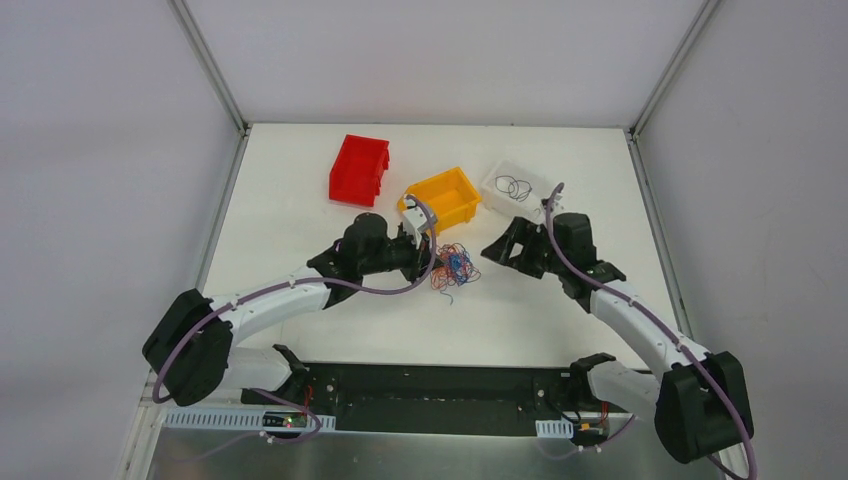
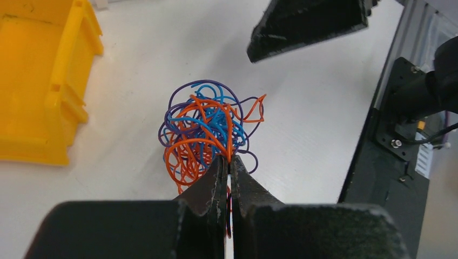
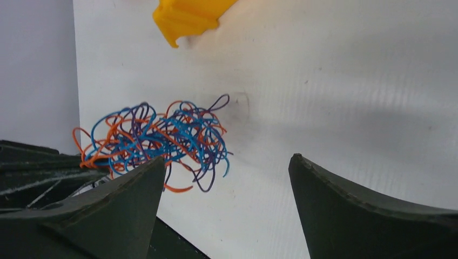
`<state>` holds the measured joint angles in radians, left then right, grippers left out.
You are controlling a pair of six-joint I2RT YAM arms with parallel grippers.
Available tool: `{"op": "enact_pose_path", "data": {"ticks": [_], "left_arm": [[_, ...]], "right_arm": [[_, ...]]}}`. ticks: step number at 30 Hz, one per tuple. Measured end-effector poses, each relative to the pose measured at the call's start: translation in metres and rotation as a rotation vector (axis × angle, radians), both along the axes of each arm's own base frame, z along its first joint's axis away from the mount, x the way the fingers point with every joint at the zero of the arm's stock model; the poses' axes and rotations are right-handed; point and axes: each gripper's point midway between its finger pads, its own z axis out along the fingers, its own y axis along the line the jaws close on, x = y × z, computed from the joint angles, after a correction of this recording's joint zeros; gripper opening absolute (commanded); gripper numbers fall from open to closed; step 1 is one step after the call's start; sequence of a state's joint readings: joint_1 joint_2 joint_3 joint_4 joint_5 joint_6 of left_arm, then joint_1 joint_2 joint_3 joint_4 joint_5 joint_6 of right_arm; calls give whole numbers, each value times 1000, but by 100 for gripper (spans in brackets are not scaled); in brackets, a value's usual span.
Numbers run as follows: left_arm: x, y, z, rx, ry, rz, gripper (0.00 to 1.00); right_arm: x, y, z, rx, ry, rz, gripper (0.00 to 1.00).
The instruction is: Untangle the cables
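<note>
**Cables, thin blue, orange and purple wires in one knotted ball, pinched by the left gripper**

The ball of wire sits near the middle of the white table, on the near side of the yellow open plastic bin and between the two black two-finger grippers. The left gripper reaches in from the left. In its wrist view its fingers are pressed together on an orange strand at the near edge of the ball. Blue and purple loops bulge out beyond the fingertips. One side of the yellow bin fills the left of that view, and a finger of the right gripper shows at the far top.

The right gripper sits just to the right of the ball and apart from it. Its wrist view shows the jaws spread wide with nothing between them. The wires lie off to the left, past one finger, and a corner of the yellow bin shows at the far top. A soft shadow falls on the table beside the ball. Whether its underside touches the surface cannot be told.

A red open plastic bin stands left of the yellow one and a little farther back. A small white bin stands to the right of the yellow one and holds dark grey wire loops.
</note>
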<state>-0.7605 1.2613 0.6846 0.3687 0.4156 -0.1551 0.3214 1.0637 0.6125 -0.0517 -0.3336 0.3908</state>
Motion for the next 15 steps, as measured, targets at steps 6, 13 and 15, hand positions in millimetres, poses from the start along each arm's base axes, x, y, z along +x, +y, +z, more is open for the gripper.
{"op": "enact_pose_path", "data": {"ticks": [6, 13, 15], "left_arm": [[12, 14, -41, 107, -3, 79, 0], [43, 43, -54, 105, 61, 236, 0], [58, 54, -51, 51, 97, 285, 0]], "right_arm": [[-33, 24, -41, 7, 58, 89, 82], [-53, 54, -54, -67, 9, 171, 78], [-57, 63, -57, -92, -14, 189, 78]]}}
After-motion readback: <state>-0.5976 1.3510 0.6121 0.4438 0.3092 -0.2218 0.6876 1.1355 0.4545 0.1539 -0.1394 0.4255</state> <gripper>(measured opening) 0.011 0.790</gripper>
